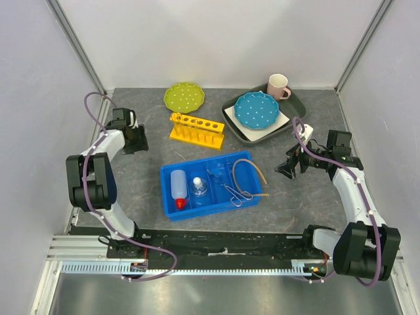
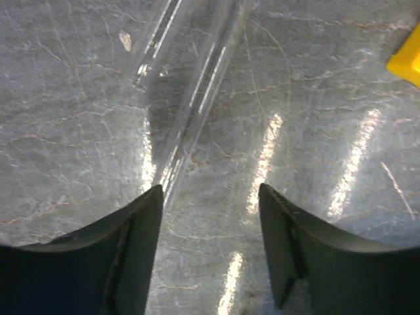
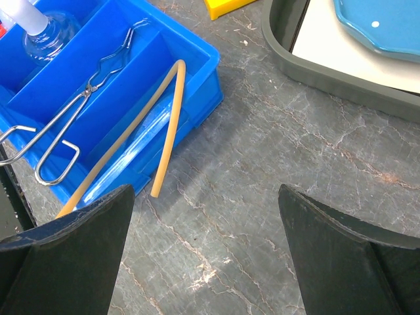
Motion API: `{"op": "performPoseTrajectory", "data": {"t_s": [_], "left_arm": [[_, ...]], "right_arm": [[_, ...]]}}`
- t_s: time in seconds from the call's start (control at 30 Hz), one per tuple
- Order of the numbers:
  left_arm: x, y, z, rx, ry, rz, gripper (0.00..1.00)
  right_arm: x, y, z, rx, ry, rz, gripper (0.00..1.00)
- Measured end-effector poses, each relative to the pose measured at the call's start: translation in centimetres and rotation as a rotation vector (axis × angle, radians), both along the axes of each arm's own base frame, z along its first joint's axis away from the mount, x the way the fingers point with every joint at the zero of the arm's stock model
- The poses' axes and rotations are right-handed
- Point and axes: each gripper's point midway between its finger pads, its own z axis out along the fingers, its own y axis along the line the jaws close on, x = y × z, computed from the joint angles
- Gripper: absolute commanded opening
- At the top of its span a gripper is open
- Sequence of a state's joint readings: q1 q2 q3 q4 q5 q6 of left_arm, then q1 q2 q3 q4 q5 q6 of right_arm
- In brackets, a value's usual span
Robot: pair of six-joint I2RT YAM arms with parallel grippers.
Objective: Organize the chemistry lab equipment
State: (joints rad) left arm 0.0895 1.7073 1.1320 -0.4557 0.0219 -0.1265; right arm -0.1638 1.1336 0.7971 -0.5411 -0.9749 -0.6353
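A blue divided bin [image 1: 169, 195] holds the white squeeze bottle with red nozzle [image 1: 178, 187], the clear flask with white stopper [image 1: 199, 188], the metal tongs [image 1: 231, 187] and the tan tubing [image 1: 252, 174], which sticks out over the bin's right end. My right gripper [image 1: 289, 167] is open and empty over bare table right of the bin. In the right wrist view [image 3: 205, 193] the tubing [image 3: 167, 125], tongs [image 3: 72, 111] and flask [image 3: 46, 36] show. My left gripper [image 1: 134, 138] is open and empty at the far left. In the left wrist view [image 2: 210, 190] two clear glass tubes [image 2: 190, 125] lie on the table just ahead of its left finger.
A yellow test tube rack [image 1: 197, 130] stands behind the bin, between the two grippers. A green dotted plate [image 1: 184, 97] lies at the back. A grey tray [image 1: 239, 131] at the back right carries a blue dotted plate [image 1: 256, 109]. A pink mug [image 1: 278, 86] stands behind it.
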Motion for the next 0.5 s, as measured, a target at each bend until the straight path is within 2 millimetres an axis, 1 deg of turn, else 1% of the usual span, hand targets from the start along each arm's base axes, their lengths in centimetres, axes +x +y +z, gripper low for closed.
{"op": "performPoseTrajectory", "data": {"t_s": [0.03, 0.07, 0.13, 0.23, 0.37, 0.4, 0.43, 0.5], "left_arm": [[0.2, 0.2, -0.2, 0.01, 0.007, 0.004, 0.57], [0.3, 0.4, -0.4, 0.02, 0.013, 0.007, 0.54], [0.6, 0.7, -0.7, 0.032, 0.024, 0.009, 0.52], [1.0, 1.2, -1.8, 0.045, 0.054, 0.015, 0.5], [0.9, 1.4, -3.4, 0.042, 0.101, 0.02, 0.49], [0.7, 1.5, -3.8, 0.041, 0.113, 0.021, 0.44], [0.7, 1.5, -3.9, 0.043, 0.117, 0.022, 0.34], [0.7, 1.6, -3.8, 0.045, 0.116, 0.021, 0.31]], "right_arm": [[0.0, 0.0, 0.0, 0.0, 0.0, 0.0, 0.98], [0.0, 0.0, 0.0, 0.0, 0.0, 0.0, 0.98], [0.0, 0.0, 0.0, 0.0, 0.002, 0.0, 0.98], [-0.1, 0.0, 0.0, 0.001, 0.003, 0.0, 0.98], [-0.1, 0.0, -0.1, 0.001, 0.008, 0.0, 0.98], [-0.1, 0.0, -0.1, 0.002, 0.009, 0.0, 0.98], [-0.1, 0.0, -0.2, 0.001, 0.01, 0.0, 0.98], [-0.1, 0.0, -0.2, 0.002, 0.013, 0.0, 0.98]]}}
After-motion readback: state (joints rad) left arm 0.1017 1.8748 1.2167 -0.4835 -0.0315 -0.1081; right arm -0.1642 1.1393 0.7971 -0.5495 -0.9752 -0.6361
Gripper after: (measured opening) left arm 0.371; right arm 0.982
